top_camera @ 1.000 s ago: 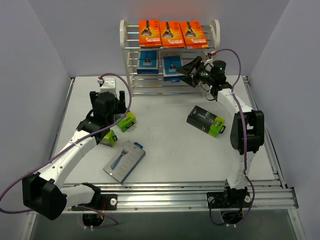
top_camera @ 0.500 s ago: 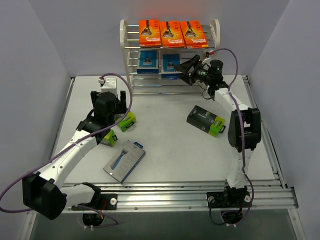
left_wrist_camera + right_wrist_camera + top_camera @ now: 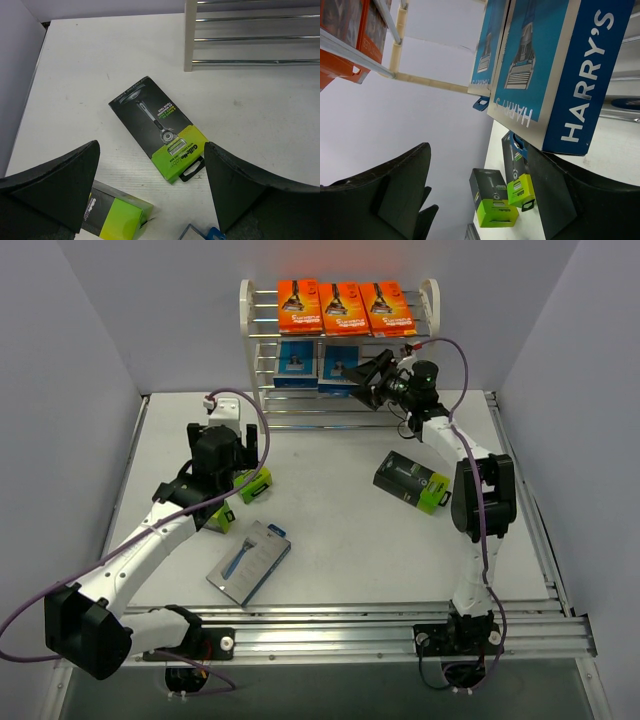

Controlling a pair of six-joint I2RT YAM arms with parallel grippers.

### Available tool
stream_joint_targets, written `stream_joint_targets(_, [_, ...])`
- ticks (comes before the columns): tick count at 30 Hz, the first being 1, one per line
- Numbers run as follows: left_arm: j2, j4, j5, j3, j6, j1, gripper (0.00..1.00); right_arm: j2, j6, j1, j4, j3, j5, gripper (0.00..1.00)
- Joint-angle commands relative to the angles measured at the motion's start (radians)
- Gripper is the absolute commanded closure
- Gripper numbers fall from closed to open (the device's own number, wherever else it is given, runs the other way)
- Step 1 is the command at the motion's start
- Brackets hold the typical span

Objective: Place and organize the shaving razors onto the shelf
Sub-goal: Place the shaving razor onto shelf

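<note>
The white-framed shelf (image 3: 431, 302) stands at the far edge of the bench (image 3: 340, 530), its rounded side panels joined by thin, shiny metal rods (image 3: 250, 37). Three glossy orange cards (image 3: 340, 307) lie side by side on the top tier. On the tier below, two blue packs (image 3: 296, 358) stand side by side, flat printed cardboard with a razor pictured on the front. The right tool (image 3: 478, 146) hangs just in front of the right-hand one, its matte black fingers spread wide and gripping nothing; the pack's lower edge sits just beyond the fingertips. The left tool (image 3: 151, 146) hovers over the left side of the bench, likewise wide open and empty. Below it a black-and-lime box (image 3: 157, 127) lies flat, with a second box (image 3: 118, 212) near it. A third box (image 3: 412, 481) lies well apart on the right, beside the right arm (image 3: 480, 495), and a grey-blue flat pack (image 3: 249, 561) lies askew nearer the arm bases.
</note>
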Motion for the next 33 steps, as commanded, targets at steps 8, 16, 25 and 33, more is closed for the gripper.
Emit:
stream_joint_targets(8, [-0.007,0.011,-0.024,0.051,0.015,-0.013,0.06,0.006,-0.014,0.01,0.058,0.045,0.056,0.27])
stream_joint_targets(16, [-0.006,0.011,-0.022,0.053,0.015,-0.014,0.06,0.023,-0.008,0.01,0.065,0.058,0.055,0.27])
stream_joint_targets(25, [-0.003,0.01,-0.015,0.053,0.011,-0.014,0.06,0.04,0.003,0.01,0.076,0.086,0.055,0.27])
stream_joint_targets(33, [-0.007,0.01,-0.015,0.053,0.011,-0.014,0.06,0.056,0.017,0.013,0.08,0.112,0.051,0.27])
